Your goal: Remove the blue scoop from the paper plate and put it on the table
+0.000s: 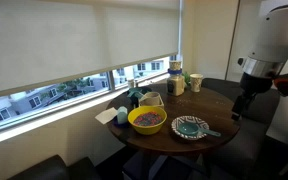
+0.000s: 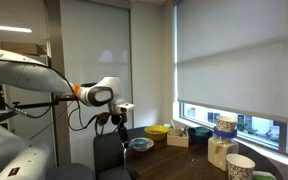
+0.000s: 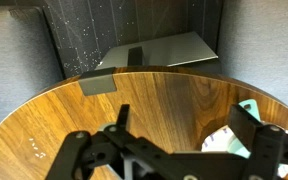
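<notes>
Scoop (image 1: pixel 195 127) on plate (image 1: pixel 178 123) (hand (image 1: pixel 236 116) aloft)

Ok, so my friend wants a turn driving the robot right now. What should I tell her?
Gripper: open, holding nothing, up in the air near the edge of the table, touching nothing.
Blue scoop: lying on the paper plate, which sits beside the yellow bowl.
Done: nothing yet; the scoop has not been picked up.
Left: go down to the scoop, grab it, lift it off the plate and set it on bare table.
</notes>
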You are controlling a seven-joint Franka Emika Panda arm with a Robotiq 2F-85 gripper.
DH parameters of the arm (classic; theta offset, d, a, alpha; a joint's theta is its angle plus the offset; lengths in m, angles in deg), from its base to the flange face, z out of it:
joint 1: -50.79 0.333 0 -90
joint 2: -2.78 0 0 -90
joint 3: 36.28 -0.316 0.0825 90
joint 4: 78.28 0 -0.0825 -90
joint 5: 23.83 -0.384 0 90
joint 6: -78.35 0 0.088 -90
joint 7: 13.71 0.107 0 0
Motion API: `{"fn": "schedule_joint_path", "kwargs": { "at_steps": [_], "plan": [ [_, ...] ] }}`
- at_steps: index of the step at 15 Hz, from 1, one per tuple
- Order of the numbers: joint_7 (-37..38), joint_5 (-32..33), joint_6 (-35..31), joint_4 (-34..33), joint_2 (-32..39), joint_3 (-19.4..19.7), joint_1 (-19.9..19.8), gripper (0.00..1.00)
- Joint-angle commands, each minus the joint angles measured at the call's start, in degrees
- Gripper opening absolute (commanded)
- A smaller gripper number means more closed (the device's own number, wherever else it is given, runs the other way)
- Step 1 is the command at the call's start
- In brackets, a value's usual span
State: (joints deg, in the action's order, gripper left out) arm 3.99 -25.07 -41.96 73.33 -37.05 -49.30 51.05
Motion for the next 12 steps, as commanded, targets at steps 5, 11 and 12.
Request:
{"fn": "schedule_joint_path", "kwargs": {
  "at_steps": [5, 11, 12],
  "plan": [
    [0.4, 0.6, 0.1, -0.1, 0.1, 0.7, 0.8, 1.0],
    [2.7, -2.0, -6.5, -2.0, 5.4, 1.2, 0.4, 1.0],
    [3.0, -2.3, -8.8, -2.6, 6.9, 1.2, 0.5, 1.0]
  ]
}}
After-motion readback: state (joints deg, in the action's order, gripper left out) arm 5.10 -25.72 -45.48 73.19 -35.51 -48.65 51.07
